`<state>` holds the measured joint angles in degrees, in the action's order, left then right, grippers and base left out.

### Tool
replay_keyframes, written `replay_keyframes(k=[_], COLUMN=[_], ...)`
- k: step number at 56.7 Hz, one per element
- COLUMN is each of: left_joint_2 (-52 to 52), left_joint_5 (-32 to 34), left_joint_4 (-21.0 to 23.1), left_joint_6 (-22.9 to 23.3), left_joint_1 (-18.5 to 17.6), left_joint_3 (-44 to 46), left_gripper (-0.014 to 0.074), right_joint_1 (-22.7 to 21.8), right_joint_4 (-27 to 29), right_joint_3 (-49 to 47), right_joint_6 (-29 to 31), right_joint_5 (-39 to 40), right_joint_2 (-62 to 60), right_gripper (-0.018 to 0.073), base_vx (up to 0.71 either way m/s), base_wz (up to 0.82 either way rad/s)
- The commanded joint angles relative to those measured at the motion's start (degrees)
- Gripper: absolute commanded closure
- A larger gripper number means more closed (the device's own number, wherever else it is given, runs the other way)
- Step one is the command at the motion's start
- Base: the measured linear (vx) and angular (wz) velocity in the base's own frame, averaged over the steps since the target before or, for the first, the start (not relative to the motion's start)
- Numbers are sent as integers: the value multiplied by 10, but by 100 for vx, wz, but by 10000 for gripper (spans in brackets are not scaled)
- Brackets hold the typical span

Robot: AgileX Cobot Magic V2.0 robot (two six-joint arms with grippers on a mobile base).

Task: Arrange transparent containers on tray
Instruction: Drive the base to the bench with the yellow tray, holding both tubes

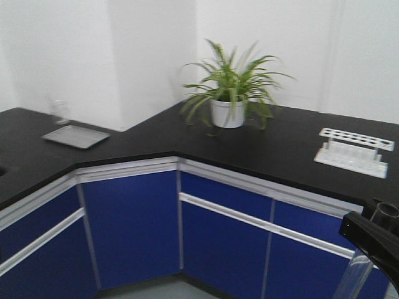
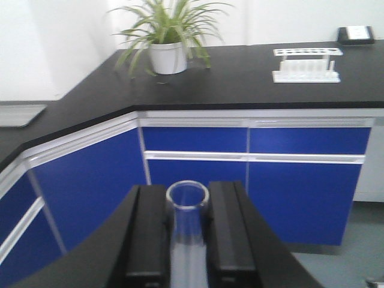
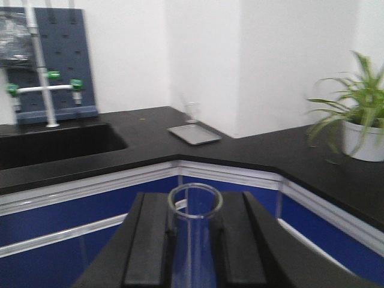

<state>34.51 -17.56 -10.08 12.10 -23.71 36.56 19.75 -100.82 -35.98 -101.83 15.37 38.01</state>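
Tubes held, yellow tray unseen.
Left gripper [image 2: 187, 195] pinches a slim clear glass test tube [image 2: 187, 240], right gripper [image 3: 195, 201] a second clear tube [image 3: 193, 246]; smooth glass could slip, or perhaps strike the black tabletop [image 2: 240, 84].

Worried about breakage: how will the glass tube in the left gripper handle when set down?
The test tube in the left gripper looks thin, clear glass: probably light and fragile. Its smooth round body may slip between the flat fingers, and would likely roll if laid on the black counter.
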Motion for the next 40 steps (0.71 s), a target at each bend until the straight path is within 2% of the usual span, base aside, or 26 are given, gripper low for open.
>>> replay_keyframes(k=[1,40], left_joint_2=[1,1], left_joint_5=[51,51], left_joint_4=[1,1], left_joint_6=[2,2], left_joint_1=[-4,-4], left_joint_3=[17,17], left_gripper=[597,597], right_joint_1=[1,1], right_joint_4=[-19,-19], right_joint_3=[-17,-17], right_joint_6=[2,2], right_joint_5=[-12,-12], right_joint_2=[-2,-2], right_gripper=[571,571], base_vx=[-30,-24], base_wz=[55,63])
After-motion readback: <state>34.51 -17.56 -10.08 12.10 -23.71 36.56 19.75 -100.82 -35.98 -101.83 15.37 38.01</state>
